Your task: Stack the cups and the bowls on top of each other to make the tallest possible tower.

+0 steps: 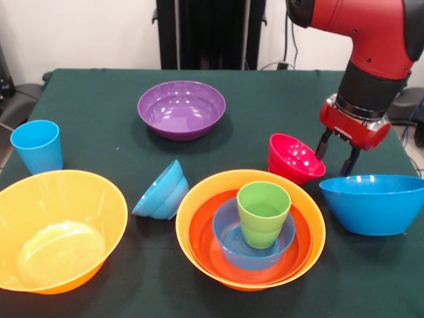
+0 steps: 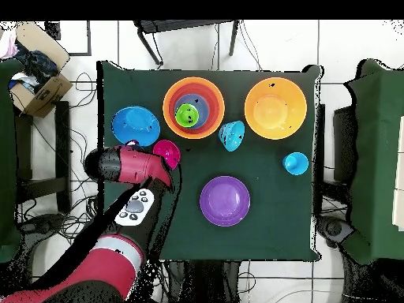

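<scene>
The tower is a big orange bowl (image 1: pixel 311 228) (image 2: pixel 171 99) holding a red-orange bowl (image 1: pixel 202 232), a blue bowl (image 1: pixel 228 244) and an upright lime green cup (image 1: pixel 264 213) (image 2: pixel 186 115). A small pink-red bowl (image 1: pixel 293 159) (image 2: pixel 166 152) rests tilted just behind it. My gripper (image 1: pixel 332 165) hangs open and empty right beside that bowl, one finger (image 1: pixel 322 147) close to its rim. Loose pieces are a second orange bowl (image 1: pixel 59 228) (image 2: pixel 274 108), a purple bowl (image 1: pixel 181 109) (image 2: pixel 225 200), a blue bowl (image 1: pixel 374 202) (image 2: pixel 135 125), a small blue bowl (image 1: pixel 161 191) (image 2: pixel 230 135) on its side, and a light blue cup (image 1: pixel 37 146) (image 2: pixel 295 163).
The dark green tablecloth (image 1: pixel 99 99) covers the table. In the overhead view the red arm (image 2: pixel 130 166) hides the gripper. A cardboard box (image 2: pixel 35 83) sits on the floor off one corner of the table.
</scene>
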